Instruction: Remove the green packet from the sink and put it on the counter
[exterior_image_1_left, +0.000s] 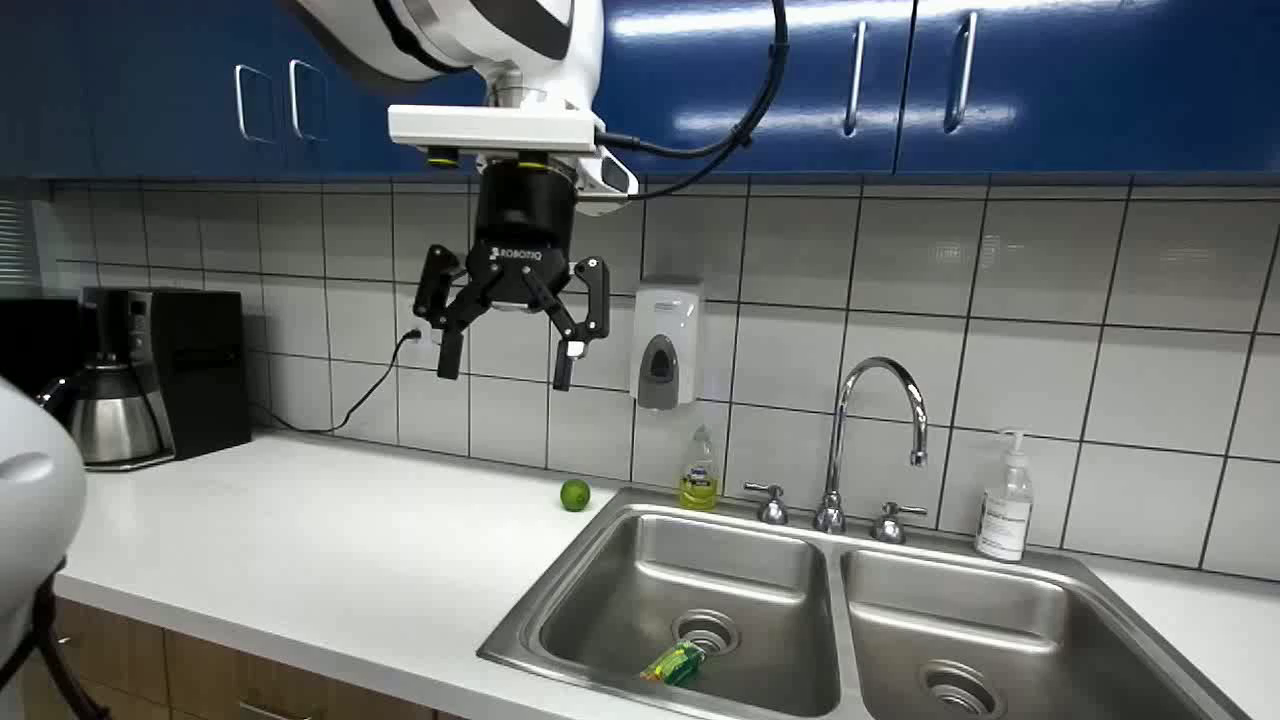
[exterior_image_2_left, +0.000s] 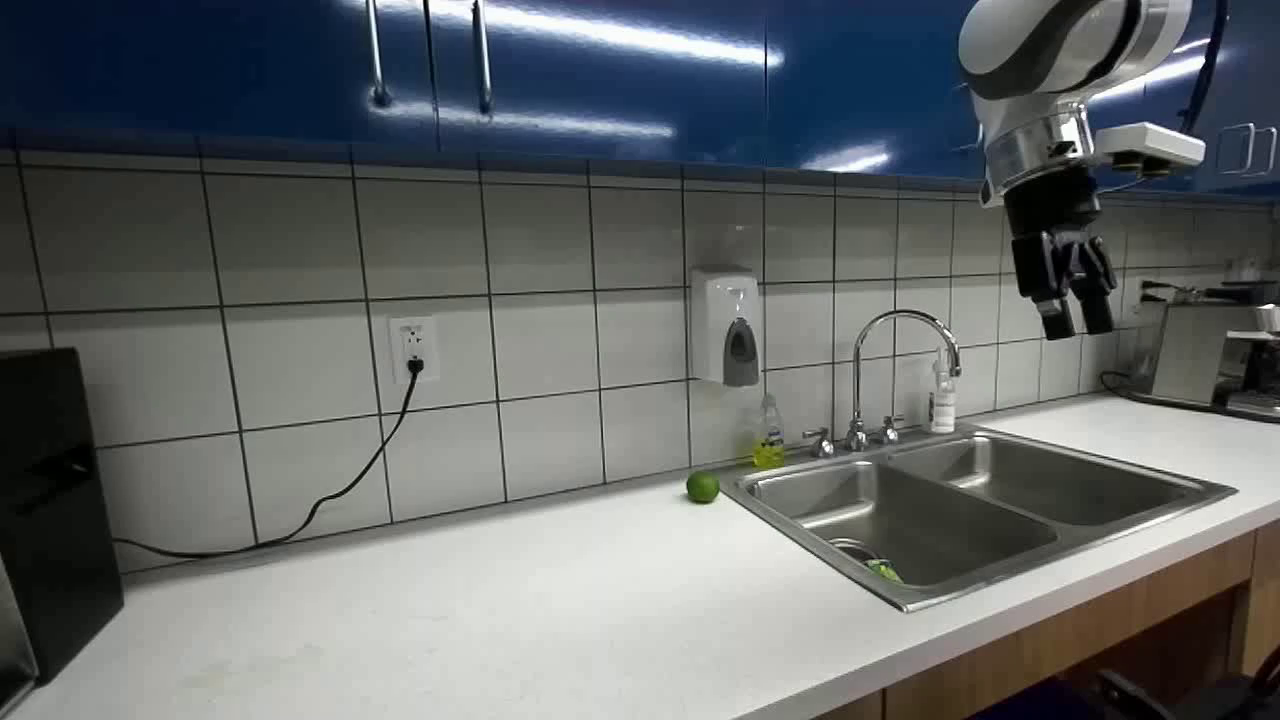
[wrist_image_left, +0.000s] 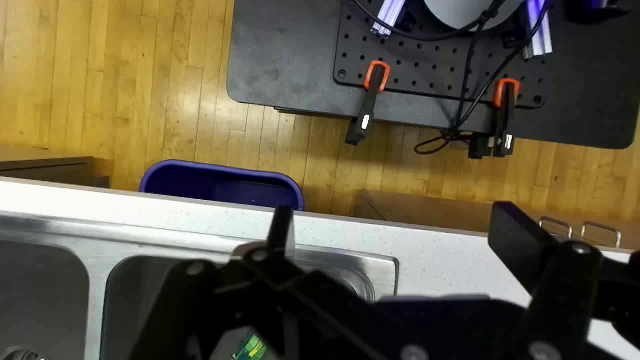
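Nearest, low in the wrist view: black two-finger gripper (wrist_image_left: 392, 223), spread wide, holding nothing. Beyond: flat off-white counter (wrist_image_left: 440, 262), mid-right; stainless-steel double-basin sink (wrist_image_left: 112, 245), lower left. Deepest, bottom edge, inside sink: small crinkly green packet (wrist_image_left: 252, 346). Judged entirely outstanding: grasp, lift, placing on counter.

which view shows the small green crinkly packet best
Best is an exterior view where the green crinkly packet shows almost whole by the round metal drain. In an exterior view where the rim of the stainless steel sink hides part, little shows; the wrist view cuts it off at the bottom.
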